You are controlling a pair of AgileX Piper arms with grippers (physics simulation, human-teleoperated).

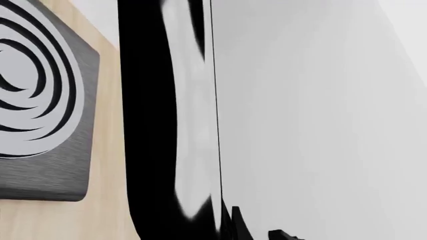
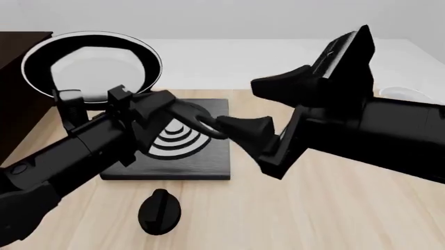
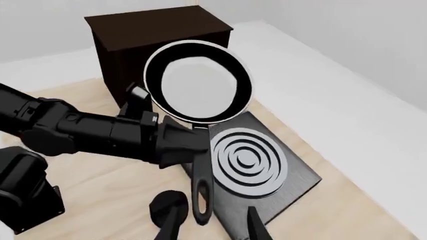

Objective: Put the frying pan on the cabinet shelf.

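Above the stove plate point(image 2: 174, 151), the left tool point(image 3: 175, 141) has its jaws closed on the long handle of the frying pan point(image 3: 199, 88), gripping it close to where the handle meets the bowl, so the pan is held clear of the tabletop point(image 2: 334, 208) with its glossy inside tilted up toward the cameras. From the right wrist view the handle's free end hangs down past the plate's near edge, and the pan's round bowl sits in the air between the stove plate and the cabinet point(image 3: 160, 35). The right tool point(image 3: 210, 227) hovers nearby with its two fingers spread apart and nothing between them; it takes no part in the carry. Judging by how things lie, the lift is done and the pan is partway through its travel: in the front view its rim overlaps the dark cabinet's edge at the left, yet the right wrist view shows the bowl short of the cabinet shelf point(image 3: 157, 22) and not resting on it. What remains, in my estimate, is to carry the pan farther over that flat top, level it, set it down and let go. A black knob point(image 2: 159, 211) lies on the tabletop in front of the stove plate, and a white bowl point(image 2: 403, 94) is partly hidden behind the right arm.
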